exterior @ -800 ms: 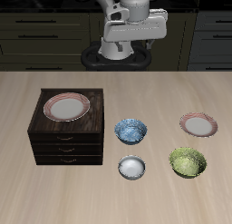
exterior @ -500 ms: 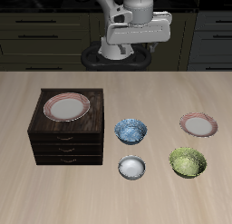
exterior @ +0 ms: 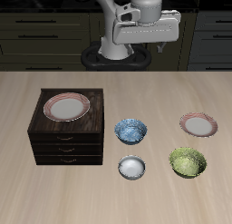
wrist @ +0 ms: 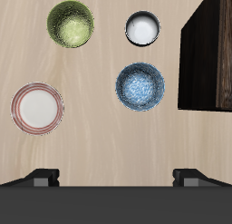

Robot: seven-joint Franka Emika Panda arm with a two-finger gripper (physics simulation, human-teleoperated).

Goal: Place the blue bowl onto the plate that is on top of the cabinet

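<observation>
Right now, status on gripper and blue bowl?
Gripper open, empty, high above table. Blue bowl on table beside cabinet. Plate on cabinet bare. Nothing blocking.

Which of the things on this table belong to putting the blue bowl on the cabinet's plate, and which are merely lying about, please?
Belong to the job:
blue bowl
plate on the cabinet
cabinet
gripper

Just lying about:
white-grey bowl
green bowl
second plate, on the table

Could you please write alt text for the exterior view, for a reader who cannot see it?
A robot gripper hangs high at the table's back, above a blue bowl. A dark cabinet beside the bowl carries a red-rimmed plate; a white bowl, green bowl and second plate sit nearby.
</observation>
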